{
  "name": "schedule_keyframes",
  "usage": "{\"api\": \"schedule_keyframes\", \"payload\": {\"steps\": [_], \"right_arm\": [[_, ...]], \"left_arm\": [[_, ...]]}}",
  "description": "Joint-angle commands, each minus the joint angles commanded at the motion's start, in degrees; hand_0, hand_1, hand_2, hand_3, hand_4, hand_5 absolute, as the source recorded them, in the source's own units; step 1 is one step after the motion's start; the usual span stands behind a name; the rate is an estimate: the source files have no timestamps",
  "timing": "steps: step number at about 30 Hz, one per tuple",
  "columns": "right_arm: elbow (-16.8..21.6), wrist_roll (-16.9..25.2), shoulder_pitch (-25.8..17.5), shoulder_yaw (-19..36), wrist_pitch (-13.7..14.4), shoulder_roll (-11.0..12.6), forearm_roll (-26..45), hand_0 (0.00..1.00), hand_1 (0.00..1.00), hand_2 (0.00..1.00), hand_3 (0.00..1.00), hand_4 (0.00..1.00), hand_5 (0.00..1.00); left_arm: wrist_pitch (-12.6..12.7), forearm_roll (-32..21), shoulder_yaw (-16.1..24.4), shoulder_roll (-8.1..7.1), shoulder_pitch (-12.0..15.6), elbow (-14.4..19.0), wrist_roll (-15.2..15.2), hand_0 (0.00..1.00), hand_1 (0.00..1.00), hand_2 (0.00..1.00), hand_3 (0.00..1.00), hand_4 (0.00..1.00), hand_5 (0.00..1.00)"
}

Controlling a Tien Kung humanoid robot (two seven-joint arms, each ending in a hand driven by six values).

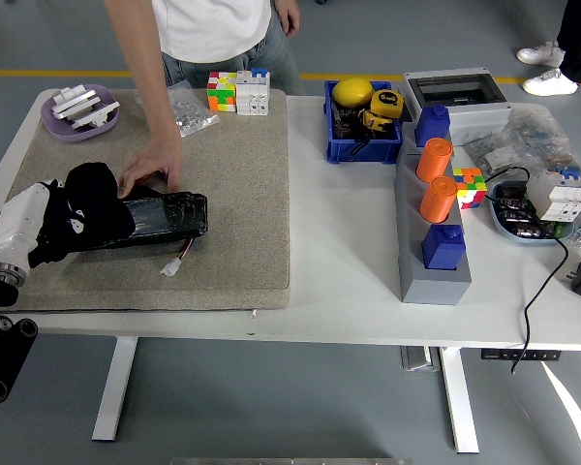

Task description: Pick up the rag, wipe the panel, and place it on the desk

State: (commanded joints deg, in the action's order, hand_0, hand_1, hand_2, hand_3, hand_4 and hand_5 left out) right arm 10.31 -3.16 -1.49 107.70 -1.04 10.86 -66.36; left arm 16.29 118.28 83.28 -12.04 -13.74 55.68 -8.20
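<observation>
On the beige mat at the bench's left, wiping underway: left robot hand [63, 218] clutching black rag [92, 194], pressed on the panel [160, 218], person's hand [153, 170] steadying it; setting down still left.

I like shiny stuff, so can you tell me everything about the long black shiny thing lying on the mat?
The panel is a long, flat, black slab with a glossy, wrinkled-looking top. It lies flat on the tan mat. A small white plug on thin wires hangs out near its front. A person's hand presses its back edge, and the robot's left hand covers its left end.
</observation>
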Motion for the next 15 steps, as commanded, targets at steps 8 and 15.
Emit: {"api": "schedule_keyframes", "payload": {"steps": [8, 15], "right_arm": [[0.00, 0.08, 0.05, 0.31, -0.04, 0.05, -0.30, 0.768, 0.629, 0.678, 0.609, 0.998, 0.563], [0.00, 0.09, 0.18, 0.56, 0.03, 0.07, -0.55, 0.768, 0.628, 0.678, 0.609, 0.998, 0.563]], "left_arm": [[-0.33, -0.95, -4.68, 0.15, -0.79, 1.07, -0.02, 0.260, 0.202, 0.561, 0.393, 0.002, 0.002], [-0.54, -1.17, -8.74, 0.59, -1.60, 1.92, 0.58, 0.260, 0.201, 0.560, 0.392, 0.002, 0.002]]}}
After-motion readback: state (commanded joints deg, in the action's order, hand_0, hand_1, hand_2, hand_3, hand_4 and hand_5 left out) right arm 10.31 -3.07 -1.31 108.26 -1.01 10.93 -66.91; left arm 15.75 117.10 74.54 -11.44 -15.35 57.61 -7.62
